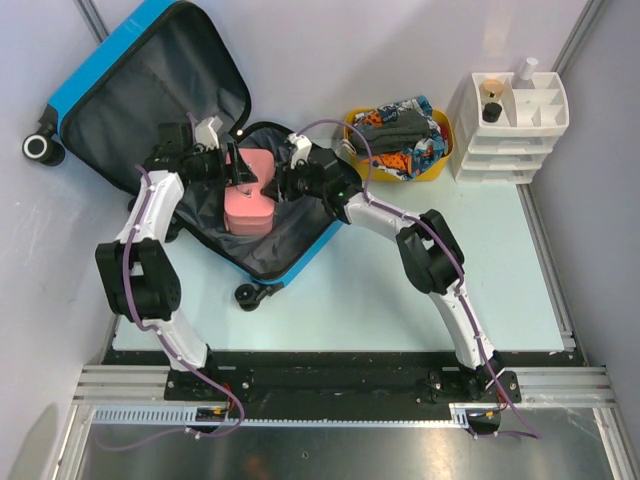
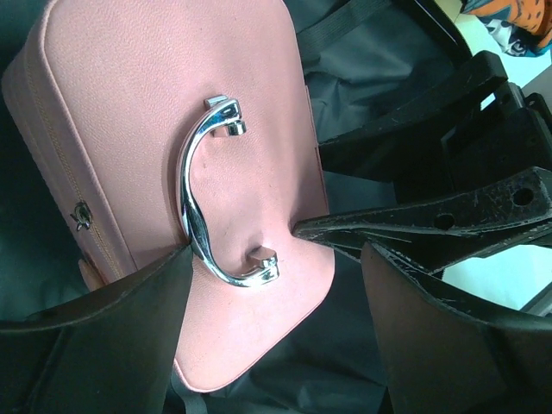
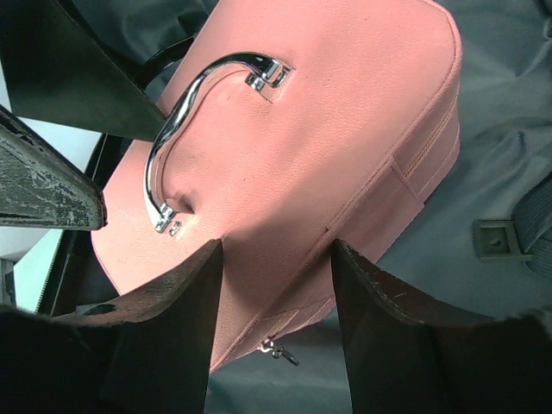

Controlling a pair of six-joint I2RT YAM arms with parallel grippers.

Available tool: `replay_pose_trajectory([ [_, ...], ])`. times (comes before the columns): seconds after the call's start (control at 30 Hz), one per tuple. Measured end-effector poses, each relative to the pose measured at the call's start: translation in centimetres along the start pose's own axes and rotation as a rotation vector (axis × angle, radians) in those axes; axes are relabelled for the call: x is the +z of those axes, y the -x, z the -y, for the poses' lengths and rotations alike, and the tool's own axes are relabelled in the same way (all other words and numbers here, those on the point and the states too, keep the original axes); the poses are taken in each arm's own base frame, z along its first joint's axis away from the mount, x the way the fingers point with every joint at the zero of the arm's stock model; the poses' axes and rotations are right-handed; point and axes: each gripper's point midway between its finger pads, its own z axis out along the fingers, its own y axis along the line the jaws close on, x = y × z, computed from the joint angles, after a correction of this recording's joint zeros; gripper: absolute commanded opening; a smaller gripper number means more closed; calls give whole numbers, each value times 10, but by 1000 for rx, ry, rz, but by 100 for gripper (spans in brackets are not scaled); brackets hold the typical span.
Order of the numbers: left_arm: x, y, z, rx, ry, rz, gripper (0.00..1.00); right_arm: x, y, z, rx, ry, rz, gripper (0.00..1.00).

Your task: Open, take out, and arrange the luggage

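Note:
The luggage [image 1: 122,48], a bright-blue suitcase, lies open at the back left, its lid leaning on the wall and its dark grey lining [image 1: 130,125] showing. A pink case [image 1: 250,207] with a chrome handle [image 2: 195,200] sits in the lower half. My left gripper [image 1: 237,170] is open, its jaws over the middle of the case, by the handle. From the other side my right gripper [image 1: 283,178] is open over the case's edge [image 3: 285,207]; one of its fingers [image 2: 414,226] dents the pink top beside the handle [image 3: 177,121].
A yellow tub [image 1: 441,166] stuffed with patterned clothes stands right of the suitcase. A white drawer organiser [image 1: 512,125] is at the back right corner. Black suitcase wheels [image 1: 40,148] [image 1: 250,294] stick out at the wall and toward the table's middle.

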Motion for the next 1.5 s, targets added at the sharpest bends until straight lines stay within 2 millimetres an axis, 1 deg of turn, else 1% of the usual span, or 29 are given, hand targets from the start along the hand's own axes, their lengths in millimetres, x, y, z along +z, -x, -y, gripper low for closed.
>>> replay_pose_trajectory([
  [0.2,4,5,6,-3,-42,0,76,-2,2,5,6,-7,1,49],
  [0.23,4,5,7,-3,-47,0,74,-2,2,5,9,-7,0,49],
  [0.37,4,9,11,2,-65,11,72,-3,2,8,13,-10,-2,49],
  [0.43,3,12,16,12,-89,21,70,-3,3,10,16,-14,0,49],
  [0.5,1,17,28,23,-136,32,70,-4,3,11,20,-15,0,49],
  [0.57,-1,17,52,41,-212,32,70,-3,3,8,16,-7,5,49],
  [0.67,6,8,90,78,-317,-1,70,-1,3,2,4,3,10,49],
  [0.7,9,5,98,90,-335,-11,71,0,3,1,-1,6,11,49],
  [0.77,9,8,103,105,-341,4,72,0,3,0,-7,9,11,50],
  [0.83,5,12,98,101,-316,20,74,0,3,0,-9,9,12,51],
  [0.93,-8,27,80,101,-221,82,78,0,3,0,-10,10,12,54],
  [1.0,-21,36,68,102,-159,126,79,0,3,-1,-10,11,12,57],
  [1.07,-39,46,58,103,-98,178,81,0,3,-2,-8,20,11,59],
  [1.17,-60,56,45,96,-37,235,85,-1,4,-3,10,34,10,63],
  [1.2,-66,59,38,90,-13,254,85,-2,5,-3,14,36,10,65],
  [1.27,-77,64,23,66,35,282,86,-5,7,-5,30,31,13,67],
  [1.3,-81,65,14,53,60,292,87,-7,11,-6,36,24,20,69],
  [1.37,-87,63,-1,25,101,303,87,-11,26,-8,36,-5,54,72],
  [1.43,-89,59,-12,0,129,303,88,-14,43,-16,37,-26,96,73],
  [1.5,-88,52,-18,-18,149,294,88,-16,57,-27,33,-38,133,74],
])
